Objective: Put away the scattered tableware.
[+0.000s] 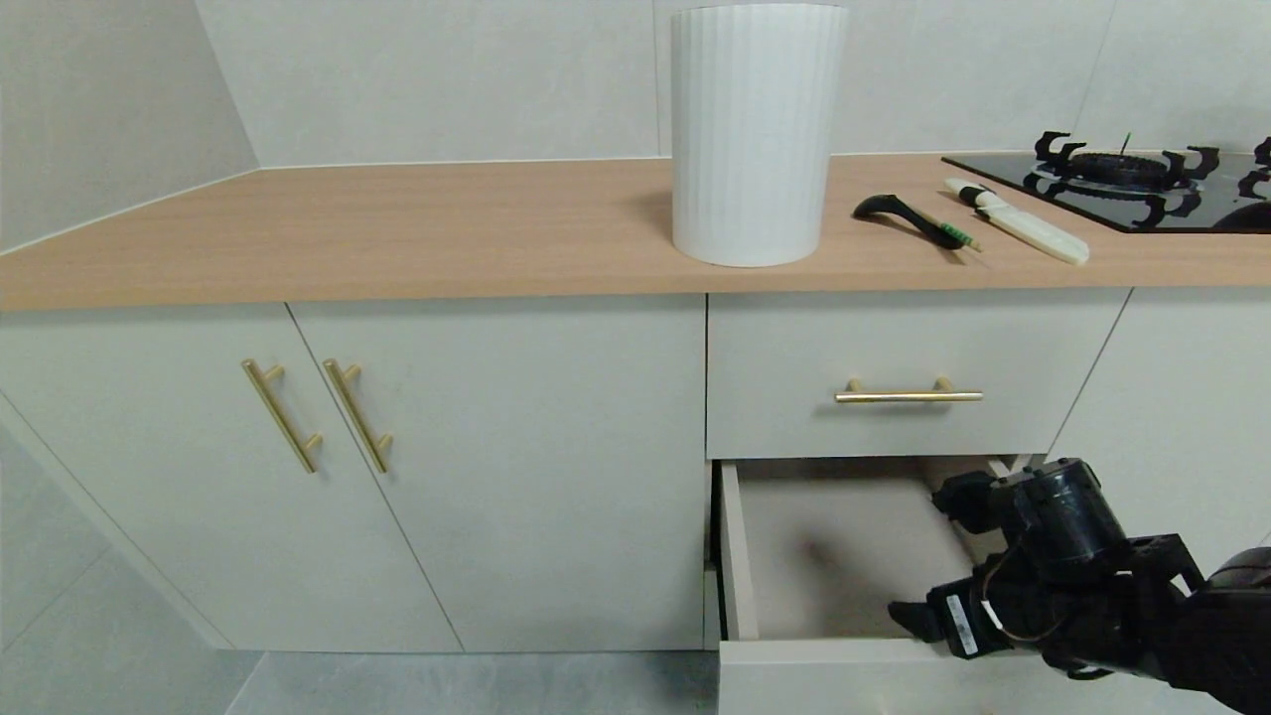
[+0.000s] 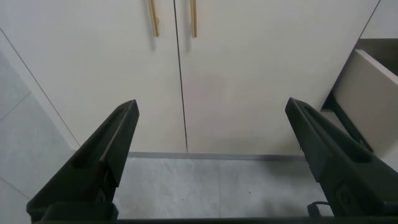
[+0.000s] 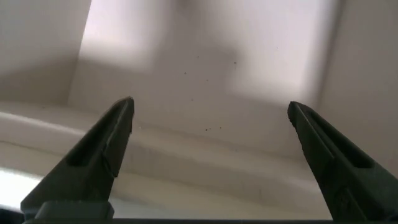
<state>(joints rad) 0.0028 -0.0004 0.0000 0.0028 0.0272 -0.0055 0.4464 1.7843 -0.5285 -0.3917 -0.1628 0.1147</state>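
Right tool (image 3: 209,106) wide apart over open drawer (image 1: 740,556); left tool (image 2: 211,109) likewise apart before cupboard doors (image 2: 249,81).

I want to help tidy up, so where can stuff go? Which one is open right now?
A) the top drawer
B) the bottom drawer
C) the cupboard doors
B: the bottom drawer is pulled out so you can see its bare inside, while the top drawer and the cupboard doors sit flush and shut.
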